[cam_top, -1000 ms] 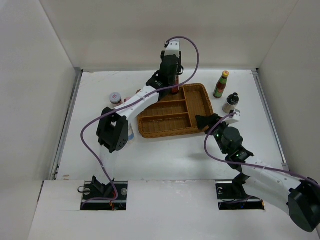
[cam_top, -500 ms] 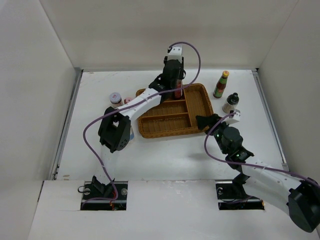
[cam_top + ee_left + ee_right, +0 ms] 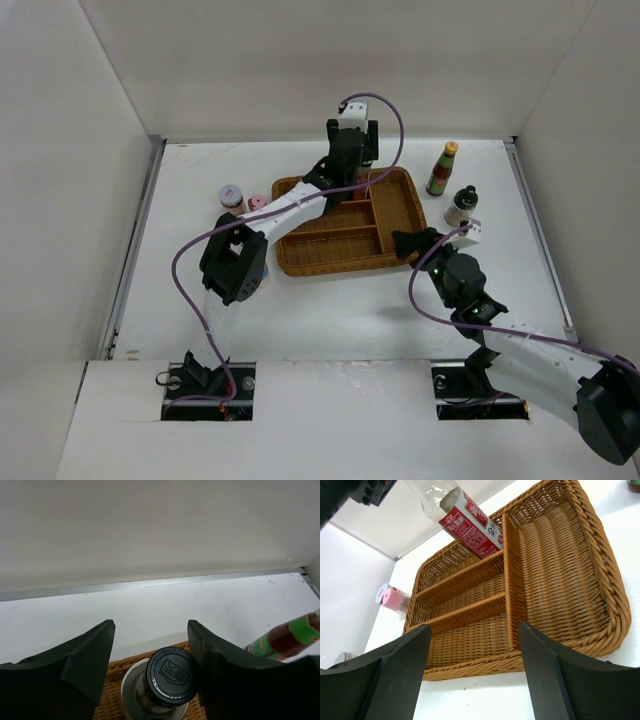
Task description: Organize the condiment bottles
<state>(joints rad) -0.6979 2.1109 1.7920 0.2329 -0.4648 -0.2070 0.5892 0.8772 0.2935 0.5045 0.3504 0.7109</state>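
A clear bottle with a black cap (image 3: 172,675) and a red label (image 3: 467,520) stands upright in the back compartment of the wicker tray (image 3: 400,185). My left gripper (image 3: 354,168) is above it, open, with the cap between the fingers (image 3: 150,625) and a gap on the left side. My right gripper (image 3: 405,243) is open and empty at the tray's front right corner (image 3: 474,630). A red sauce bottle with a green label (image 3: 442,168) and a clear black-capped shaker (image 3: 461,206) stand right of the tray. A lilac-lidded jar (image 3: 231,196) and a pink-lidded jar (image 3: 257,203) stand to its left.
The tray's other compartments (image 3: 555,580) hold nothing. The back wall is close behind the left gripper. The red sauce bottle (image 3: 285,640) shows to the right in the left wrist view, and the pink-lidded jar (image 3: 394,599) shows beyond the tray in the right wrist view.
My left gripper has lowered the black-capped bottle into the tray's back compartment and its fingers have spread. The right arm has not moved.
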